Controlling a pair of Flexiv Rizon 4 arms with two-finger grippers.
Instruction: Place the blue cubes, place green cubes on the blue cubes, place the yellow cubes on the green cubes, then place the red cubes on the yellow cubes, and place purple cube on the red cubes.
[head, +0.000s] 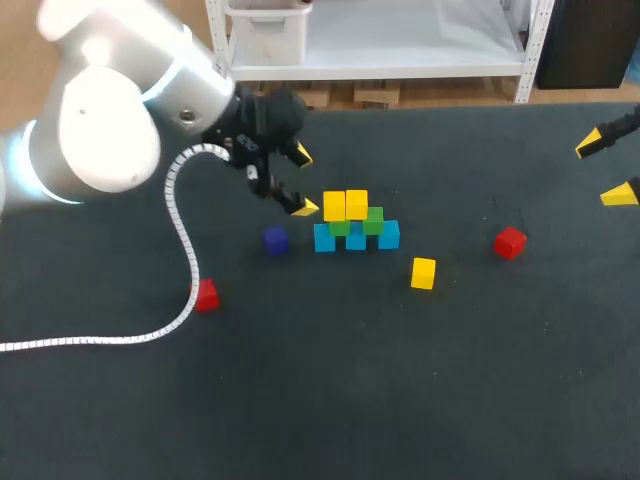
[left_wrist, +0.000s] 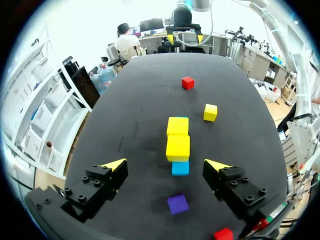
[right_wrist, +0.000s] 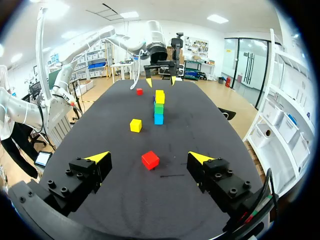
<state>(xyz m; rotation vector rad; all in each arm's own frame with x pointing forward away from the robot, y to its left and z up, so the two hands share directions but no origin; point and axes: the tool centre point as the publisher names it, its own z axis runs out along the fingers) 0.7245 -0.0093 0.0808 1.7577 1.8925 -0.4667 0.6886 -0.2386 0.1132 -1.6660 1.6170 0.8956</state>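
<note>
A dark desk carries a small pyramid near its middle. Three blue cubes sit in a row, with two green cubes on them and two yellow cubes side by side on the green.

A loose yellow cube lies near the pyramid, in front of it and to the right. One red cube is further right. The purple cube sits just left of the blue row. A second red cube lies well apart to the left, beside a white coiled cable.

The left arm holds the left jaws released and empty, next to the pyramid's left end. The right jaws are also released and empty at the desk's right edge, well apart from the cubes.
</note>
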